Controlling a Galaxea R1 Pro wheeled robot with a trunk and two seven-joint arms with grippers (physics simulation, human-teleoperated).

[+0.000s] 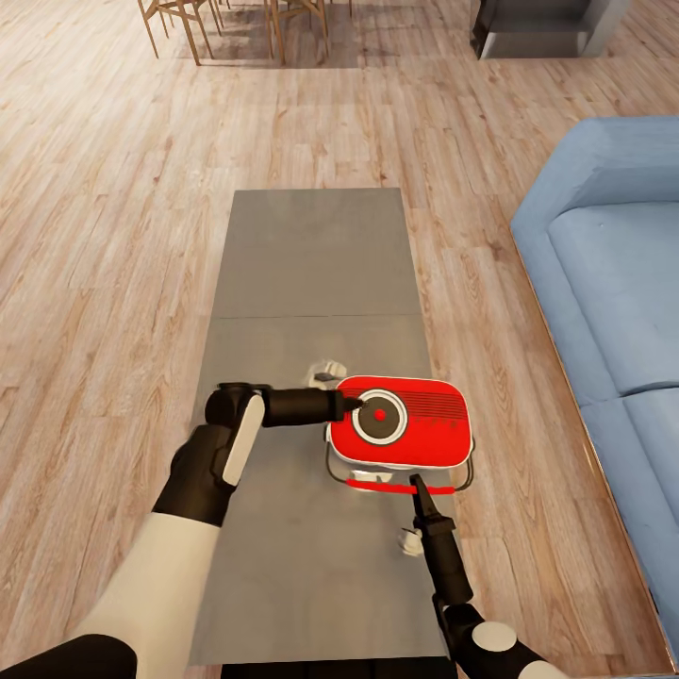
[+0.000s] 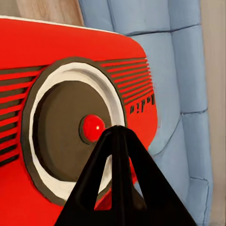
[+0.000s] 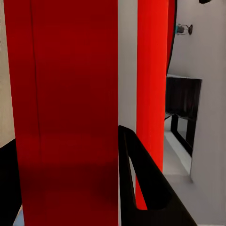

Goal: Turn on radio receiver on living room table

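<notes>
**Left pincer at the radio's button**

The radio receiver (image 1: 401,422) was held up by its handle over the table's (image 1: 311,255) right edge. The left pincer (image 1: 357,405), clenched, pointed at its red centre button (image 2: 92,127). The right pincer (image 1: 416,483) grasped the radio's handle. The press seemingly remained.

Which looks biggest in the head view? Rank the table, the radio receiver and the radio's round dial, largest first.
1. The table, the long grey slab running up the picture.
2. The radio receiver, held by its handle above the table.
3. The round dial on the radio's face, with the left gripper at it.
</notes>
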